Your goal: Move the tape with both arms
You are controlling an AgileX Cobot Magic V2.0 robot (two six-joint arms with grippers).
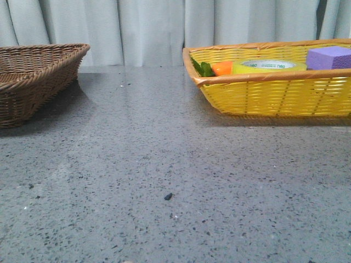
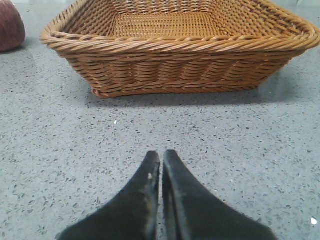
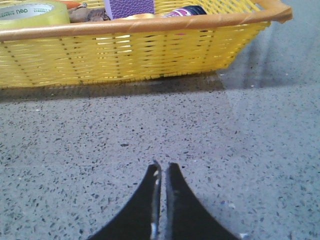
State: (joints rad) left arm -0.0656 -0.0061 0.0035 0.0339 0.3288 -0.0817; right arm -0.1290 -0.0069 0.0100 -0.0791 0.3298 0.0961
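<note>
On the grey speckled worktop (image 1: pixel 164 164), a brown wicker basket (image 1: pixel 33 79) sits far left and a yellow basket (image 1: pixel 274 96) far right. The yellow one holds the tape (image 1: pixel 269 66), a purple block (image 1: pixel 329 57) to its right, and an orange item (image 1: pixel 222 68) to its left.

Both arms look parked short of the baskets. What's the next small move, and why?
Probably open the right gripper and ease it toward the yellow basket. The tape lies flat inside it beside the purple block, untouched, and the right arm faces that basket. Both grippers sit shut over bare table; the left gripper faces the brown basket, likely the receiving side.
</note>
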